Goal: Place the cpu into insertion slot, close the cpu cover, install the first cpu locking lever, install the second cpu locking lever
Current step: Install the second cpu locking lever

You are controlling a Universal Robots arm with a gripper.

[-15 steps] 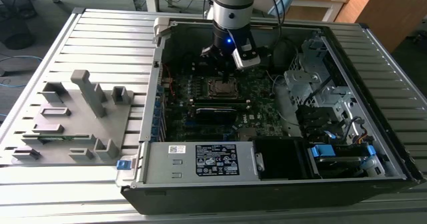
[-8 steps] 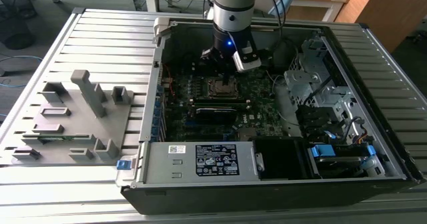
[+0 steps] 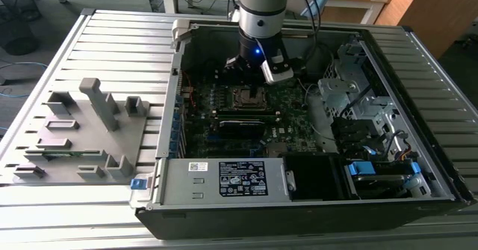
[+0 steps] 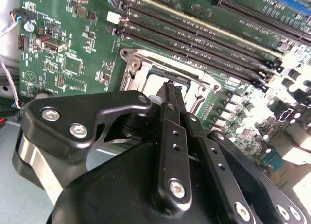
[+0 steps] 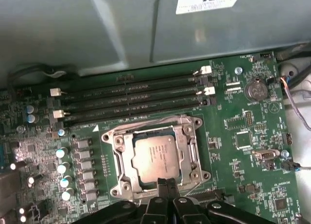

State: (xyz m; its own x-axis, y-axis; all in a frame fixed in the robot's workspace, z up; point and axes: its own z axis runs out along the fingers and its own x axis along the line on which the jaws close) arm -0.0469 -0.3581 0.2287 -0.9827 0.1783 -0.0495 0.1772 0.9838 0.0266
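First wrist view looks down on the green motherboard (image 5: 243, 136), where the cpu (image 5: 154, 157), a flat square chip with a dull silver-grey metal top, lies seated in the insertion slot (image 5: 118, 157). Around the chip lies the cpu cover (image 5: 185, 151), a thin silver metal frame whose square window leaves the chip's top bare; it appears folded down over the socket (whether the wire levers along its edges are latched, I cannot tell). Four long black memory slots (image 5: 131, 100) run parallel just beside the socket. The gripper (image 5: 168, 183), matte black with bolted links, has its two narrow fingers pressed together, nothing between them, the tips right at the socket's edge near the chip. In the second wrist view the same fingers (image 4: 170, 95) meet over the silver frame. In the exterior view the arm (image 3: 261, 15) reaches down into an open dark computer case (image 3: 314, 216), which sits on a ribbed grey table (image 3: 112, 43).
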